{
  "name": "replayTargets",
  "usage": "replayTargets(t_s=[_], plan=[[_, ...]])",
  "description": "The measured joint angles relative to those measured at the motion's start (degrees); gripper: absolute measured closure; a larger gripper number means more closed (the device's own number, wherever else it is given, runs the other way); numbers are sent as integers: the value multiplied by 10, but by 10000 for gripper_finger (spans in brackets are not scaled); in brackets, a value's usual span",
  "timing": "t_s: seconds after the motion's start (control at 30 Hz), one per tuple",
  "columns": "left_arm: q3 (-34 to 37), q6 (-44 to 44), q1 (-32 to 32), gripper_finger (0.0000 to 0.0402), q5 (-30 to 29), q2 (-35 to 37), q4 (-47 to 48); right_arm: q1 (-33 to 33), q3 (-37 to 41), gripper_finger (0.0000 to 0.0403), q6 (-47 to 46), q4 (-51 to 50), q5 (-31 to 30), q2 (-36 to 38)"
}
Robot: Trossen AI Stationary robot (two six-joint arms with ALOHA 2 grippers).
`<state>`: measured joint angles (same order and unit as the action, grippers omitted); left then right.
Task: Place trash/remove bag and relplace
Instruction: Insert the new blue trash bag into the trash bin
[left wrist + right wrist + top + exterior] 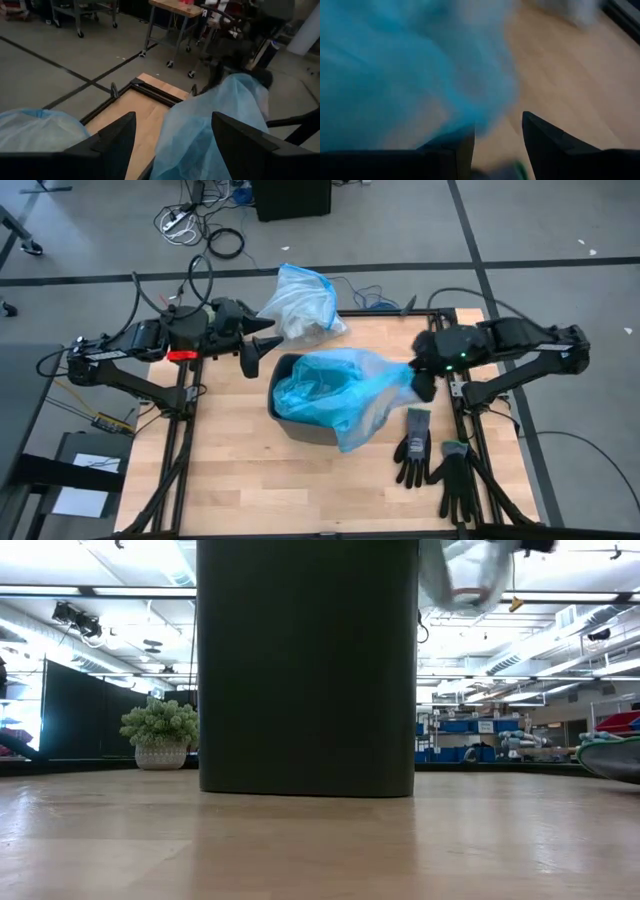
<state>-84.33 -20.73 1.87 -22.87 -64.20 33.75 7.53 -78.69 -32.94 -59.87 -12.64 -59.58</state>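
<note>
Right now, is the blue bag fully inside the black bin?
No. The blue bag sits partly in the black bin, but spills over its rim toward the right gripper.

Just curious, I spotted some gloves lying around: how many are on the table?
2. One black glove lies on the table right of the black bin; the second black glove lies beside it, nearer the table's right edge. Others could be hidden.

The black bin (307, 665) is cut off above; blue bag (395, 65) is blurred.
</note>
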Motion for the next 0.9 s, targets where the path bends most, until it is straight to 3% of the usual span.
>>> replayTargets(t_s=[0.27, 0.6, 0.9], plan=[[0, -69, 1, 131, 77, -4, -1, -26, 11, 262, 100, 313, 80, -69], [1, -67, 9, 131, 92, -43, 0, -93, 12, 344, 107, 498, 202, -164], [1, -65, 9, 131, 108, -41, -11, -138, 11, 373, 101, 624, 236, -230]])
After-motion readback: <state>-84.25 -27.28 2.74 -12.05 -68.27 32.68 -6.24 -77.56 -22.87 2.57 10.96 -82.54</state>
